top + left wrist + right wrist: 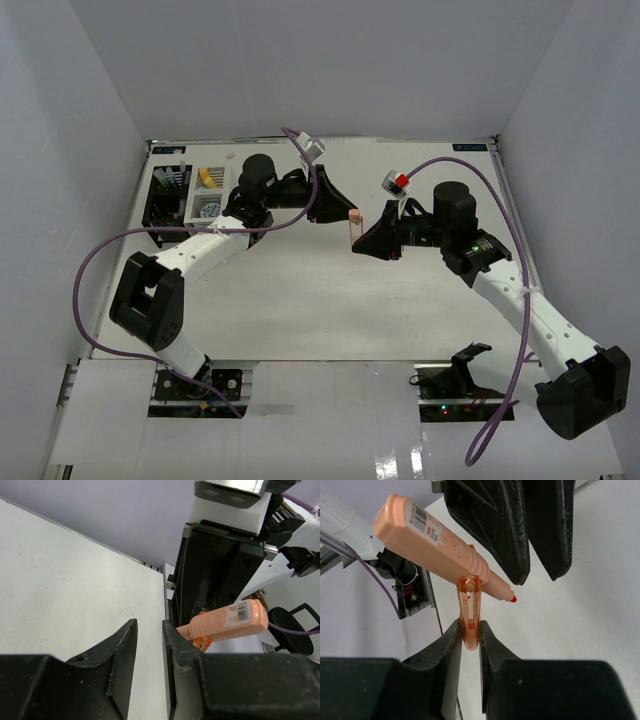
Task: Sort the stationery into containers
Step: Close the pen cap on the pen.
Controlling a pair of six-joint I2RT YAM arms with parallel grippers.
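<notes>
I see the wide white table [300,300], with a black slatted plastic organizer [160,205] and a white slatted plastic organizer [192,200] side by side at its far left corner. Over the table's middle, the left fingers [166,630] and right fingers [485,640] meet tip to tip. The left ones stand narrowly apart with nothing between them. A stubby peach-orange plastic marker [435,540], red tip bare, slants just beside them; I cannot tell what bears it. A translucent orange cap [469,610] stands upright, pinched by the right fingers, its top against the marker's barrel.
</notes>
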